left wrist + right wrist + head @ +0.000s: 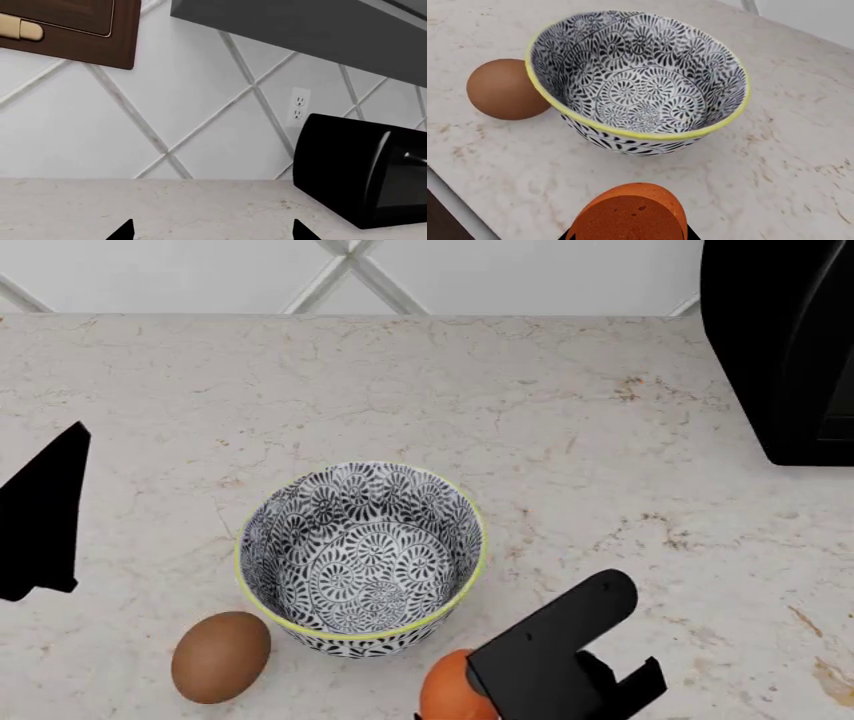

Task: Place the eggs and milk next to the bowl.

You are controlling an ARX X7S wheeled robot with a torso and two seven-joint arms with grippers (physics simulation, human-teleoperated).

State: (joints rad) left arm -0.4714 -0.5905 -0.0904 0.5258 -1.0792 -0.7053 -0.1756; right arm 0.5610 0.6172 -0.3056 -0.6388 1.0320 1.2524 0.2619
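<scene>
We are looking down over the worktop [561, 400], where the bowl [360, 558] is sitting upright near the middle of the head view, its patterned inside empty. The brown egg [220, 656] is lying on the worktop at about seven o'clock from the bowl, just beside its base. Our right claw [534, 680] is hanging at about five o'clock from the bowl and appears to be gripping the orange egg [630, 212], which is showing at the claw's tip near the bowl's foot; whether that egg is touching the worktop we cannot tell. Our left claw [210, 232] is reaching in at nine o'clock, well apart from the bowl, fingertips spread wide with nothing between them. A black appliance [787, 340] is standing at two o'clock by the tiled wall [200, 115]. The milk is not appearing in any view.
</scene>
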